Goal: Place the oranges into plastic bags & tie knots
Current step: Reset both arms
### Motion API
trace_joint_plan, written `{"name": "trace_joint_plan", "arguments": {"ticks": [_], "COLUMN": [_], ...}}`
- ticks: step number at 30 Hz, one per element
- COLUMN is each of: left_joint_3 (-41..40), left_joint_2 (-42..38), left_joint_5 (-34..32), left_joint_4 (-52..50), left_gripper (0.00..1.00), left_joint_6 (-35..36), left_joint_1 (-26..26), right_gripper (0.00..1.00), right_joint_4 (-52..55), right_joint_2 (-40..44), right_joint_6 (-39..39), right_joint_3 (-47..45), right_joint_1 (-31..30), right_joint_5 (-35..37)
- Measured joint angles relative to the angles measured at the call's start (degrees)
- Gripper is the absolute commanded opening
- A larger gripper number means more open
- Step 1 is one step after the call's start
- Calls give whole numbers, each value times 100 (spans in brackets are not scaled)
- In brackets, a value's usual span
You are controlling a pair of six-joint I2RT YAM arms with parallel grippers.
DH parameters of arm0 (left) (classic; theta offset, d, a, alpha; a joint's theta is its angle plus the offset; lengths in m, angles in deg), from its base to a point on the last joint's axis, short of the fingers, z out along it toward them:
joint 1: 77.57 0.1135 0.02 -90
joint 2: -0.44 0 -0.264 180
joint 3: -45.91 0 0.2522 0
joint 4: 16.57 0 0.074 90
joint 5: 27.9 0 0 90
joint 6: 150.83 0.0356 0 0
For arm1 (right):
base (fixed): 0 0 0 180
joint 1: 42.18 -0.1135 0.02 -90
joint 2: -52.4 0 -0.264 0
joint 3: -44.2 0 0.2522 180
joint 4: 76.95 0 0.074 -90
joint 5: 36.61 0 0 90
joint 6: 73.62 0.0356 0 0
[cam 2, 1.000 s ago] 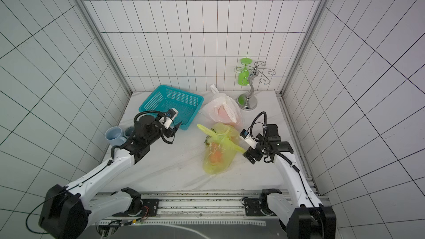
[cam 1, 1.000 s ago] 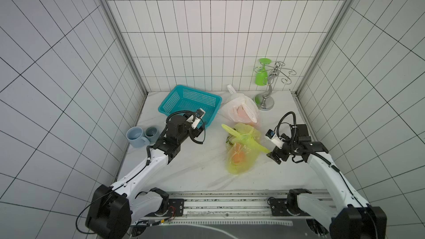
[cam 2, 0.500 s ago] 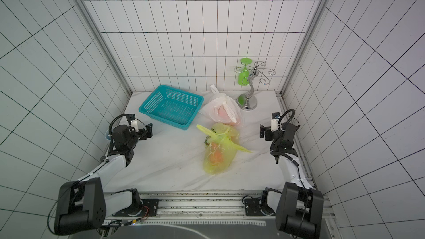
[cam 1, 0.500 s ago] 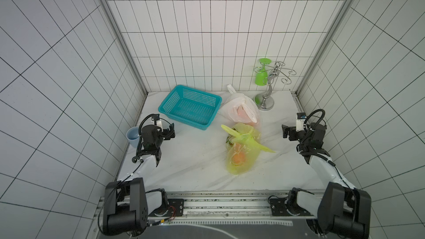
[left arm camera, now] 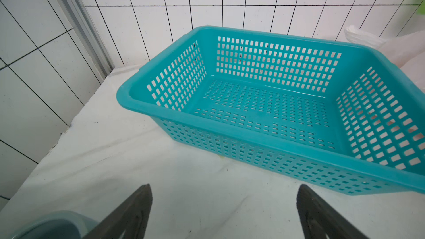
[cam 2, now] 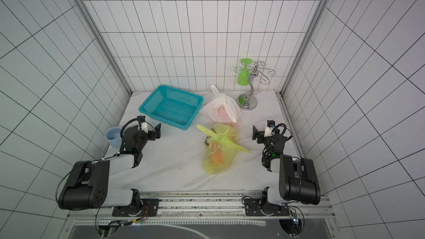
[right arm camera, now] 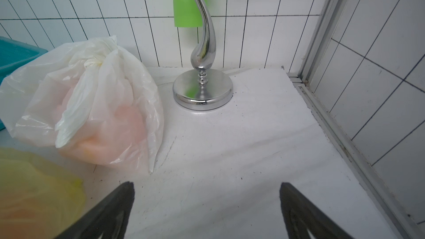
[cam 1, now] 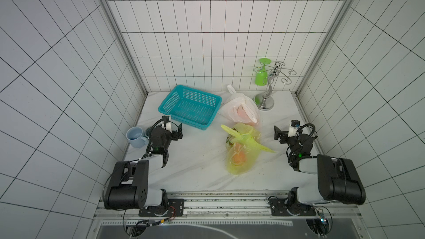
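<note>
My left jaws stand wide apart, holding nothing, facing the teal perforated basket (left arm camera: 230, 128). My right jaws gape just as wide, empty, over the white veined counter (right arm camera: 230, 157). Between them, well apart from both, lies the crinkly yellow-green bag (cam 1: 241, 168), its handles twisted into a knot (cam 1: 244, 137) and oranges (cam 1: 239, 157) glowing through. The filmy white bag (right arm camera: 92, 102), also tied, sits just behind, between the basket and a chrome stand (right arm camera: 202, 88). Bare counter surrounds my right arm; a light-blue mug sits beside my left.
</note>
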Motion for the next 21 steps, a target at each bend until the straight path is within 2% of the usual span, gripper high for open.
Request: {"name": "trace_joint_plan", "arguments": {"ticks": [6,21], "left_joint_3": [-431,-195], "left_joint_2": [953,935], "left_joint_5": [-66,-343], "left_joint_4": [1665,1469], "left_gripper": [97,97], "left_joint_6": [-46,-17], "left_joint_1": [-79,-269], "right_gripper": [100,100], "right_joint_4": [-389,-490], "right_joint_2": [-343,-356], "right_joint_6": [-39,-122], "right_joint_3": [-35,-35], "right_joint_1": [-225,-367], "right_joint_5": [76,240]}}
